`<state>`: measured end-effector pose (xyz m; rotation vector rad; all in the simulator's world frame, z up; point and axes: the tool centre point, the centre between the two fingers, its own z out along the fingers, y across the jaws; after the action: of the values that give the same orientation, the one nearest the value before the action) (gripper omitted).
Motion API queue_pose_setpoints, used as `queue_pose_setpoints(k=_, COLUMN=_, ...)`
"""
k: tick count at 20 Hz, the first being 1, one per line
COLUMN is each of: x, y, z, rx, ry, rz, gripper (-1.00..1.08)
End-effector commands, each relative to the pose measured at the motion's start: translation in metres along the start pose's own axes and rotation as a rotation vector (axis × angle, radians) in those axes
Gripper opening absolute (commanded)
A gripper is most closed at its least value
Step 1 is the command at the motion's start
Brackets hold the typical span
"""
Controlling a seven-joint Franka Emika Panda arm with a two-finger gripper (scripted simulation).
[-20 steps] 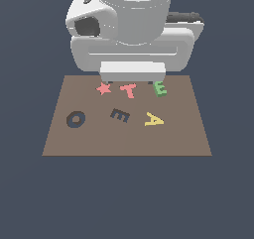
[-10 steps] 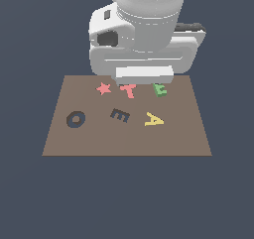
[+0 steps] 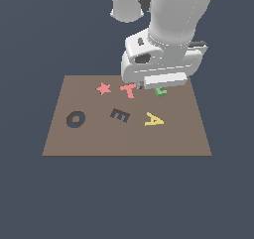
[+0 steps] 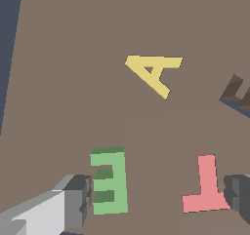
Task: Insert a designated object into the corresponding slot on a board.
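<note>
The green E block (image 4: 110, 180) lies flat on the brown board (image 4: 73, 83). In the exterior view it (image 3: 159, 91) is half hidden under my hand at the board's far edge. My gripper (image 4: 156, 200) is open wide and empty, low over the board. One finger (image 4: 73, 202) is right beside the E and the other finger (image 4: 239, 195) is past the pink T (image 4: 207, 185). In the exterior view the gripper (image 3: 150, 88) is over the T and E. The dark E slot (image 3: 120, 115) sits mid-board; only its edge (image 4: 237, 92) shows in the wrist view.
On the board (image 3: 183, 139), a yellow A (image 3: 154, 119) lies near the slot on the exterior view's right. A pink star (image 3: 103, 88) and the pink T (image 3: 129, 90) lie along the far edge. A dark O recess (image 3: 76, 119) is on the exterior view's left.
My arm has moved toward the exterior view's right and come down lower over the far edge of the board. The hand now covers part of the green E. The letters have not moved.
</note>
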<state>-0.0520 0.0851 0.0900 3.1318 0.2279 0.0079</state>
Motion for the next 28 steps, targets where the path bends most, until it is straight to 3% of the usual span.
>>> queue_pose_setpoints(k=1, x=-0.009, y=-0.013, z=0.014, rx=0.002, ry=-0.001, rz=-0.023, gripper=1.0)
queue_pose_setpoints(k=9, x=-0.022, y=-0.034, z=0.038, rx=0.003, ry=-0.005, rz=-0.06, gripper=1.0)
queue_pose_setpoints(k=24, x=-0.023, y=-0.035, z=0.06, rx=0.002, ry=-0.005, rz=-0.061, gripper=1.0)
queue_pose_setpoints(k=25, x=-0.023, y=-0.035, z=0.06, rx=0.002, ry=-0.005, rz=-0.061, gripper=-1.0)
queue_pose_setpoints(k=28, x=-0.023, y=-0.035, z=0.06, rx=0.002, ry=-0.005, rz=-0.061, gripper=-1.0)
